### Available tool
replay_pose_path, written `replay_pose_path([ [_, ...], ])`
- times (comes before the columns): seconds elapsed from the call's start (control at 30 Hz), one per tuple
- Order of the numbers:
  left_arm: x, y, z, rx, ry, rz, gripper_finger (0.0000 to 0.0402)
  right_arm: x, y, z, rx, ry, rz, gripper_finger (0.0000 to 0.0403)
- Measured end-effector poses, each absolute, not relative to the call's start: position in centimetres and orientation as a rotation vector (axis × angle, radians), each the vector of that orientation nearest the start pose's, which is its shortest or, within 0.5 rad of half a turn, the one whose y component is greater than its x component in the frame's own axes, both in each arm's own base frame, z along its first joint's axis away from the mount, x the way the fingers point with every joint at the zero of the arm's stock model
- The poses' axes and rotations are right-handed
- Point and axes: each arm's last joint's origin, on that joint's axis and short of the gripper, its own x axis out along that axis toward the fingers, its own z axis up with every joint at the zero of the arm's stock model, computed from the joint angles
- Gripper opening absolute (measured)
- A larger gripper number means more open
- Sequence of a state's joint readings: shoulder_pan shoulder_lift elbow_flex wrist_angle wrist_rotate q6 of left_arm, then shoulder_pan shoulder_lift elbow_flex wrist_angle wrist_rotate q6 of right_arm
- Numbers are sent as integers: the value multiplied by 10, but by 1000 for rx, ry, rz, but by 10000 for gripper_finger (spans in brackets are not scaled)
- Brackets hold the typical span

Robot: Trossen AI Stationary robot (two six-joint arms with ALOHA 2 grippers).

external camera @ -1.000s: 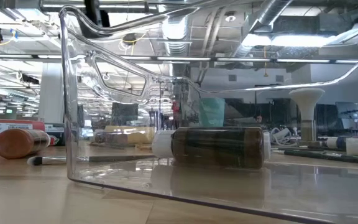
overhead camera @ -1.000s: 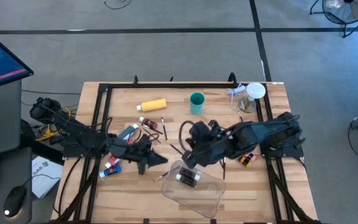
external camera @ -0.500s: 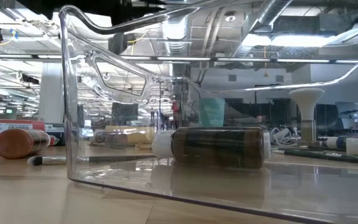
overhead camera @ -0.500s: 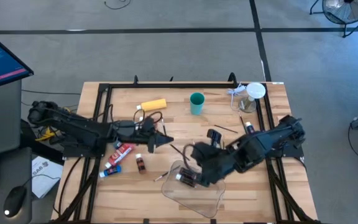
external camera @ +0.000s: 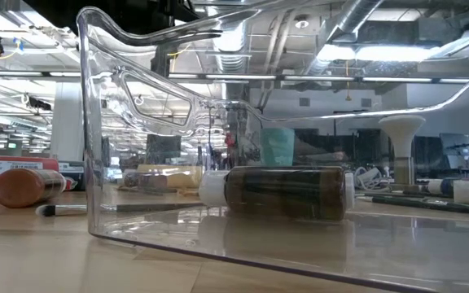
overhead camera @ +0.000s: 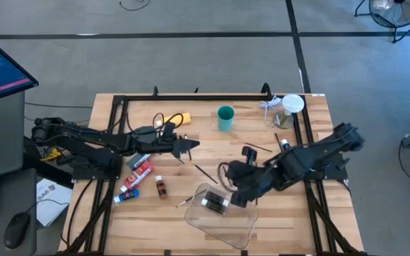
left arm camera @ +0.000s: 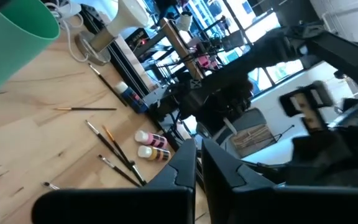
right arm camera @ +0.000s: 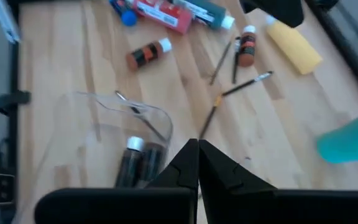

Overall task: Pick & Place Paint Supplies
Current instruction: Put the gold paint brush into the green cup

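While two dark bottles [overhead camera: 216,204] already lie in the clear tray [overhead camera: 244,226], you still have tubes [overhead camera: 142,173], brushes [overhead camera: 205,172] and yellow bottle [overhead camera: 177,119] on the table (both grippers, left [overhead camera: 193,145] and right [overhead camera: 235,200], clenched empty)

Bright, even light; wrist views perhaps blurred.

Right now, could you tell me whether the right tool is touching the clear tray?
Apart. The right wrist view shows the shut right tool poised above the table with the clear tray lying farther off.
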State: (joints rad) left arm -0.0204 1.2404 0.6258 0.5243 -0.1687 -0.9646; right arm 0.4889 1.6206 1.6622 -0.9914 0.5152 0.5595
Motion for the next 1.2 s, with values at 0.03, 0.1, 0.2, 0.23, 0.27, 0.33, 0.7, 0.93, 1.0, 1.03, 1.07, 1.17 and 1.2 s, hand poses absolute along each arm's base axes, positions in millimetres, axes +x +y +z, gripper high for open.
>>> replay_pose_path([
  [0.03, 265, -1, 252, -950, 11, 180, 1, 294, 138, 358, 104, 764, -239, 0],
  [0.1, 265, 1, 252, -950, 9, 184, 1, 289, 129, 349, 202, 707, -196, 0],
  [0.2, 265, 4, 252, -949, 5, 194, 1, 284, 114, 333, 354, 639, -140, 0],
  [0.23, 265, 5, 252, -949, 2, 200, 1, 282, 109, 329, 394, 622, -136, 0],
  [0.27, 265, 7, 252, -949, -1, 205, 1, 279, 102, 326, 431, 611, -135, 0],
  [0.33, 265, 9, 252, -952, -6, 214, 1, 274, 90, 322, 489, 613, -153, 0],
  [0.7, 265, 16, 252, -959, -24, 247, 1, 261, 29, 323, 634, 697, -225, 0],
  [0.93, 265, 15, 252, -958, -24, 248, 1, 261, 6, 322, 656, 712, -259, 0],
  [1.0, 264, 16, 252, -958, -25, 250, 1, 261, 3, 322, 662, 708, -271, 0],
  [1.03, 264, 16, 252, -958, -25, 250, 1, 261, 1, 322, 665, 707, -275, 0],
  [1.07, 264, 16, 252, -958, -25, 250, 1, 261, 0, 322, 669, 707, -275, 0],
  [1.17, 264, 16, 252, -958, -25, 250, 1, 261, -2, 322, 690, 718, -246, 0],
  [1.2, 264, 16, 252, -958, -25, 250, 1, 261, -3, 322, 697, 723, -235, 0],
])
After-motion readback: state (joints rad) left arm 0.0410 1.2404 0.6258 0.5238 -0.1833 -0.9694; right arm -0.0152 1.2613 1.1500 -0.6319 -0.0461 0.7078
